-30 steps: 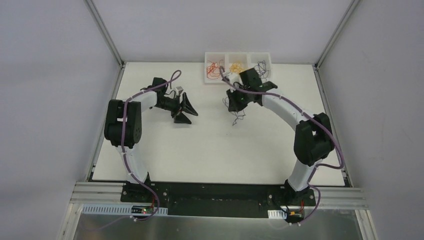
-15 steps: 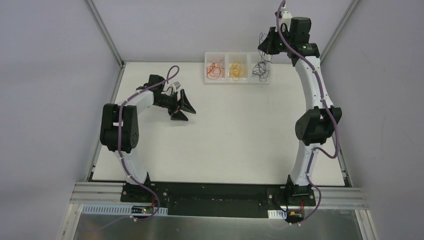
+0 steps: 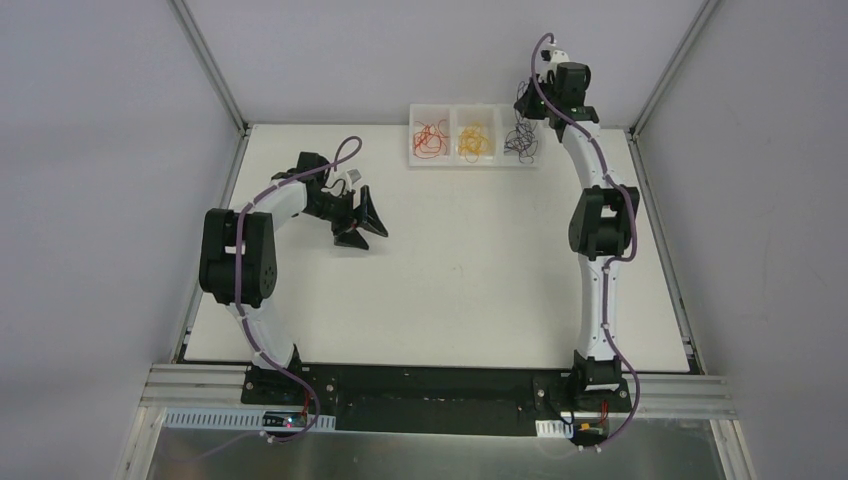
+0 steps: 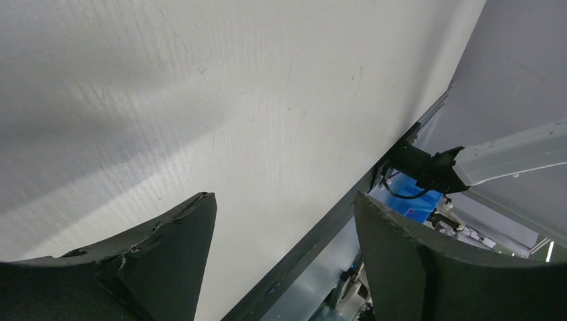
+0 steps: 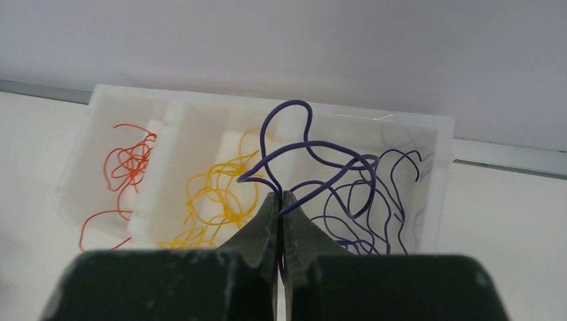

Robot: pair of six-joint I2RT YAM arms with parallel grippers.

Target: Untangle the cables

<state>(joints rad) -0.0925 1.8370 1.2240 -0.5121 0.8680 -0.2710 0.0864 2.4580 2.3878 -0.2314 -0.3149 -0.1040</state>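
Observation:
My right gripper (image 5: 281, 195) is shut on a purple cable (image 5: 314, 148) and holds it above the right compartment of the white tray (image 5: 414, 127), where more purple cable (image 5: 374, 214) lies. In the top view the right gripper (image 3: 524, 108) hangs over the tray's right end, with purple cable (image 3: 520, 142) under it. Orange-red cable (image 3: 431, 137) fills the left compartment and yellow cable (image 3: 473, 139) the middle one. My left gripper (image 3: 362, 222) is open and empty over the table's left part; its fingers (image 4: 167, 247) show only bare table between them.
The white three-compartment tray (image 3: 474, 107) stands at the table's far edge. Metal frame posts rise at the far corners. In the left wrist view the table's dark edge (image 4: 348, 200) and blue equipment (image 4: 411, 200) lie beyond it.
The right arm swung from the table's middle up to the far edge, carrying the purple cable over the tray's right compartment, then lowered slightly. The left arm shifted a little.

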